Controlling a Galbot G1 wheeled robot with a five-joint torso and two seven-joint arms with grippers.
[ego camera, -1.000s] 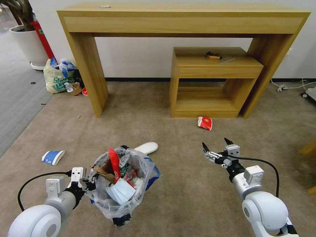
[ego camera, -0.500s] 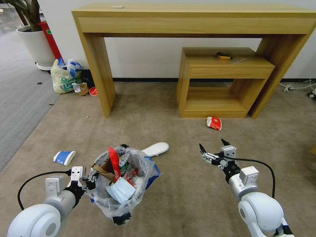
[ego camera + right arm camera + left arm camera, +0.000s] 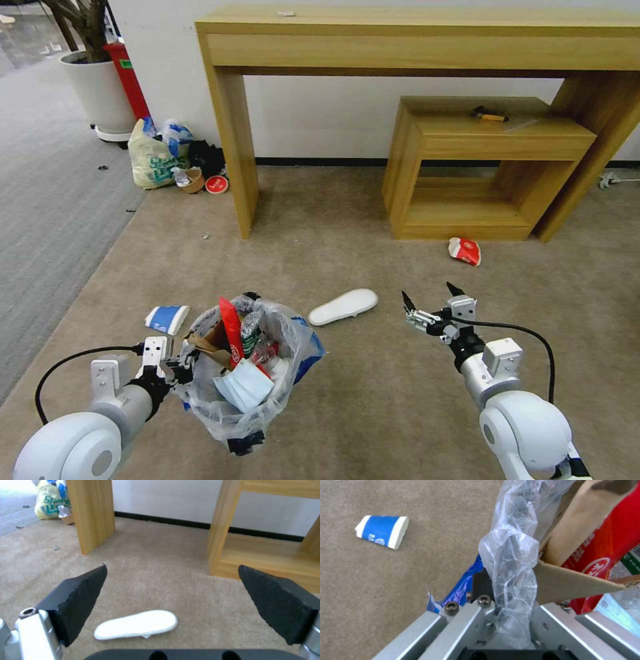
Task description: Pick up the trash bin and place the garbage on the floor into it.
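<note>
The trash bin, black with a crinkly clear bag, hangs at lower left, stuffed with a red wrapper, cardboard and tissue. My left gripper is shut on its rim and bag. My right gripper is open in the air over the beige floor, with nothing between its fingers. A white insole lies between the bin and that gripper, and the right wrist view shows the insole below the open right gripper. A blue-white cup lies left of the bin. A red wrapper lies by the low shelf.
A tall wooden console table stands against the wall, with a low wooden shelf under it. A yellowish-green tied bag with cups sits by the table's left leg. A white plant pot stands on grey carpet at far left.
The whole picture has shifted right, so the camera has turned left. Both arms and the held bin keep their places in the picture. The insole now shows fully beside the bin.
</note>
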